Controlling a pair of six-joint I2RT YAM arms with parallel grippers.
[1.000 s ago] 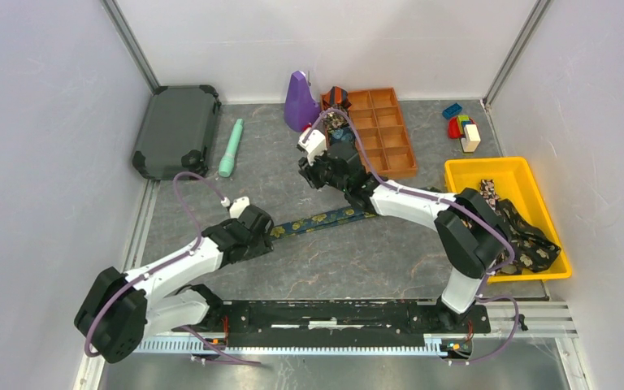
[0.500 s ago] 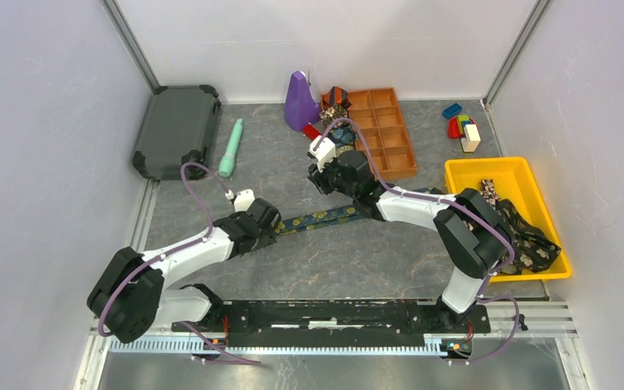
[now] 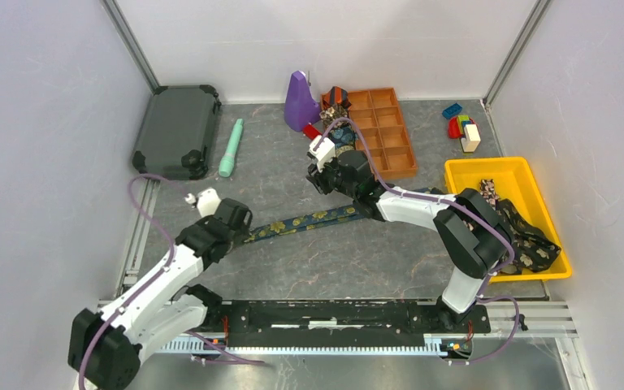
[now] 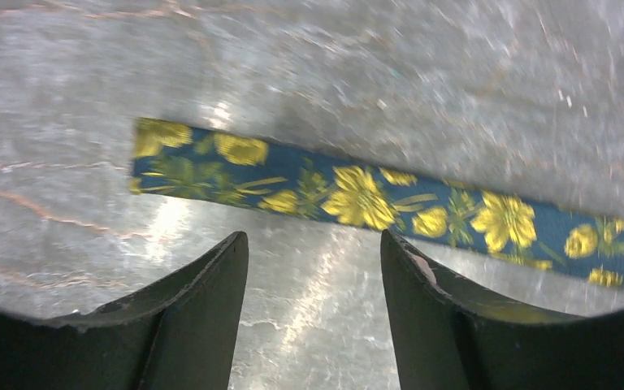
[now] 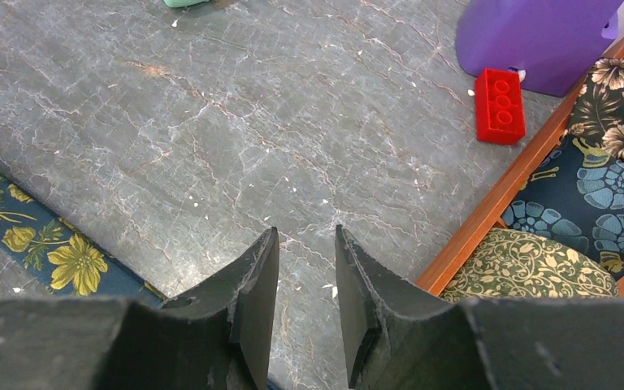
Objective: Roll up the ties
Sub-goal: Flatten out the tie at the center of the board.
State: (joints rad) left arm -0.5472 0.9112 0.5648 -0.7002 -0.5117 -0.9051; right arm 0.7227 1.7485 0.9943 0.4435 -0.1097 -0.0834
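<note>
Top external: navy-gold tie (image 3: 305,222) stretched flat on grey table (image 3: 357,260) between both arms. Left wrist: left gripper (image 4: 313,240) spread wide, empty, just short of the tie's end. Right wrist: right gripper (image 5: 306,236) narrowly parted, empty, over the table; rolled ties (image 5: 609,187) in orange organiser (image 5: 504,191).

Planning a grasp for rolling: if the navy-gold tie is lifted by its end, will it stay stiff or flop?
Probably floppy: the tie lies flat against the table as a thin fabric strip, so a lifted end would likely droop. Probably light too. Pushed sideways, it may bunch or fold rather than slide whole.
</note>
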